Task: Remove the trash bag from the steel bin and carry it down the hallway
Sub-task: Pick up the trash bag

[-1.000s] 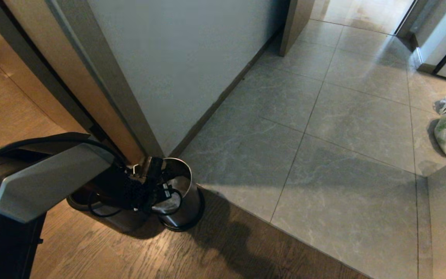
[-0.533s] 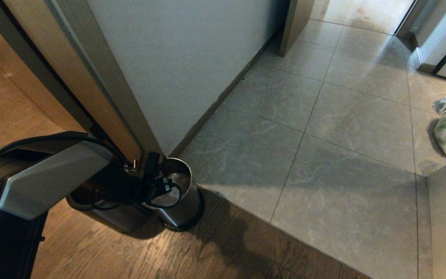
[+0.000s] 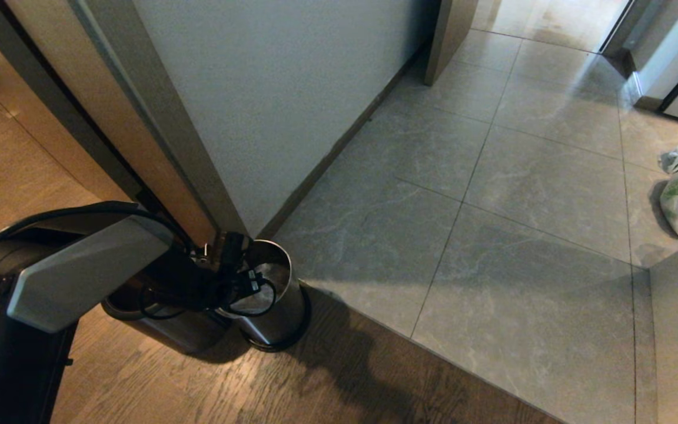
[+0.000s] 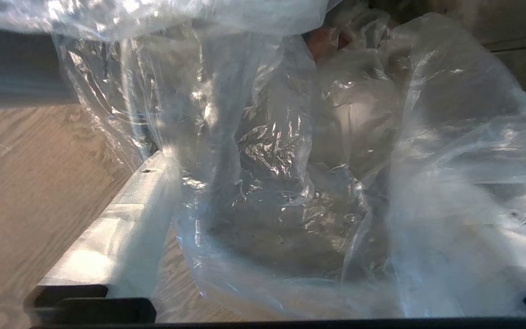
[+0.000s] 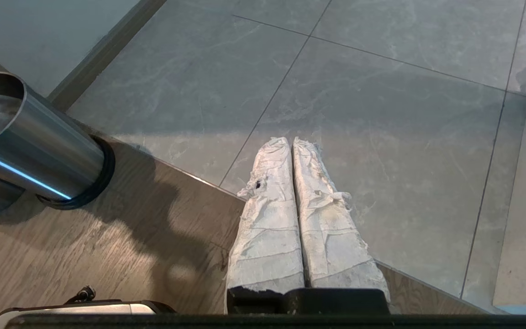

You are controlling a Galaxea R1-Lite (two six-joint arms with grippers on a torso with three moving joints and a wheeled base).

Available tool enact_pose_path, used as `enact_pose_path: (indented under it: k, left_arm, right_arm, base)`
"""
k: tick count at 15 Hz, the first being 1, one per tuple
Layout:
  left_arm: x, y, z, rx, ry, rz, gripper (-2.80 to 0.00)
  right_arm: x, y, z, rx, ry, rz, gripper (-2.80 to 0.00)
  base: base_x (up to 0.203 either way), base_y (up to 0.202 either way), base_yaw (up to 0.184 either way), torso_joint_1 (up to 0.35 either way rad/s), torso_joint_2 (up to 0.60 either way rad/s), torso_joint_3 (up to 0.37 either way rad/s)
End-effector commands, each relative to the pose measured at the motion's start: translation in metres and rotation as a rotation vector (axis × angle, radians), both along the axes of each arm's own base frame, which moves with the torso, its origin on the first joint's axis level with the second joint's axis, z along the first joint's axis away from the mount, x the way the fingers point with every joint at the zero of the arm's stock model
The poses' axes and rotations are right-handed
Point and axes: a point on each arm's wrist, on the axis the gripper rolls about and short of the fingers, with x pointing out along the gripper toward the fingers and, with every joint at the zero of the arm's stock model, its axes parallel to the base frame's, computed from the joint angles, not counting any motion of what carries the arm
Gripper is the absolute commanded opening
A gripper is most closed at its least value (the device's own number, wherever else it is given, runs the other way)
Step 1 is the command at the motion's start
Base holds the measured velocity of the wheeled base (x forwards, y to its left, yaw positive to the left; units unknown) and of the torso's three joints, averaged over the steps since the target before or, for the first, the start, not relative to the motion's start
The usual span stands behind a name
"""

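Filling the steel bin (image 3: 271,294), the trash bag (image 4: 290,160) sat crumpled inside, its clear film bunched up around the left pincer (image 4: 290,256), which reached into the bin's mouth with its fingers (image 4: 121,228) spread wide apart and the plastic lying between them, not yet pinched. The bin stood on the brown wood-plank floor (image 3: 227,388) at about seven o'clock in the head view, against the door frame's foot, with a second dark bin (image 3: 162,327) touching it at nine o'clock. By my judgement the task was barely begun: the grasp, the lift out and the whole carry remained. The hallway (image 3: 492,194) stretched toward one o'clock. The right pincer (image 5: 292,183) hung parked above the floor, its wrapped fingers pressed together on nothing.
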Motion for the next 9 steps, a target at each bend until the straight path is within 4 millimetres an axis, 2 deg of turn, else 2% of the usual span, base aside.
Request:
enact_pose_path:
  k: [1, 9]
  left_arm:
    - [-0.0001, 0.0001, -0.0029, 0.0, 0.005, 0.004, -2.8]
    - [0.0001, 0.0009, -0.0024, -0.012, 0.007, -0.008, -2.8]
  right_arm:
    - [0.0001, 0.0, -0.0004, 0.0, 0.0, -0.001, -2.8]
    - [0.0001, 0.0, -0.0004, 0.0, 0.0, -0.001, -2.8]
  base:
    - [0.0, 0.0, 0.0, 0.0, 0.0, 0.0]
    - [0.0, 0.0, 0.0, 0.0, 0.0, 0.0]
